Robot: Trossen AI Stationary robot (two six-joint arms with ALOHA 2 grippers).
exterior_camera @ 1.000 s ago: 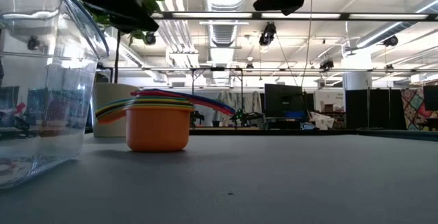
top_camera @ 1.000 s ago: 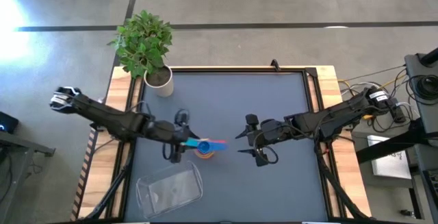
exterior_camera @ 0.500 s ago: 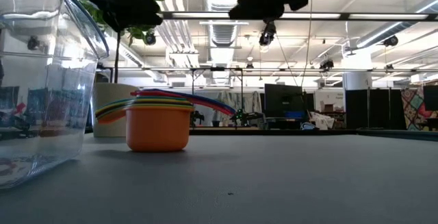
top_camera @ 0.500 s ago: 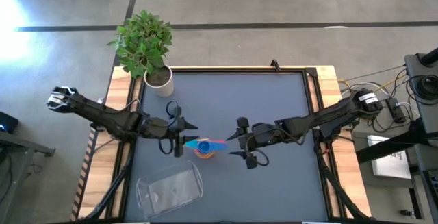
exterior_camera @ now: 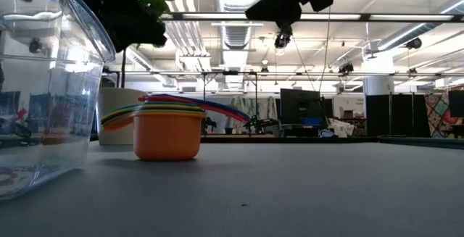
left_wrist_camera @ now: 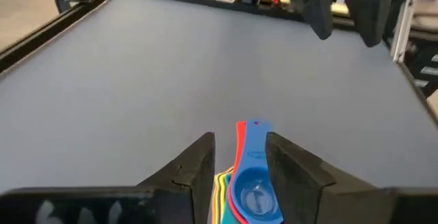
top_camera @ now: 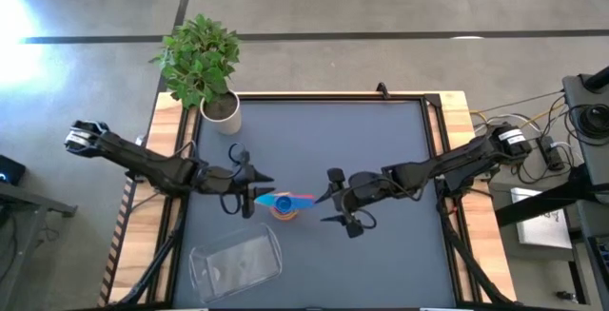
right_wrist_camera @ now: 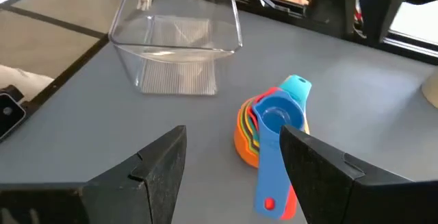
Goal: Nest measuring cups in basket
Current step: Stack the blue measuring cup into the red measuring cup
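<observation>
The measuring cups (top_camera: 284, 205) sit nested in one stack on the dark table, orange outermost (exterior_camera: 167, 134) and blue on top (right_wrist_camera: 272, 116). Their handles fan out toward the table's left and right. My left gripper (top_camera: 253, 195) hovers just left of the stack, open. In its wrist view the fingers (left_wrist_camera: 197, 169) frame the stack (left_wrist_camera: 252, 186) from above without touching it. My right gripper (top_camera: 328, 206) hangs open to the right of the stack, above the table, pointing at the cups. The clear basket (top_camera: 236, 259) stands near the front edge, left of centre.
A white pot with a green plant (top_camera: 222, 111) stands at the table's far left corner. The basket's clear wall (exterior_camera: 43, 85) fills the left of the low view. Raised frame rails (top_camera: 433, 111) run along the table's edges. Bare grey surface lies between the stack and the far edge.
My right gripper has moved toward the table's left, nearer the cup stack, and sunk a little. My left gripper has rolled about its pointing line and shifted slightly beside the stack. The cups and the basket have stayed where they were.
</observation>
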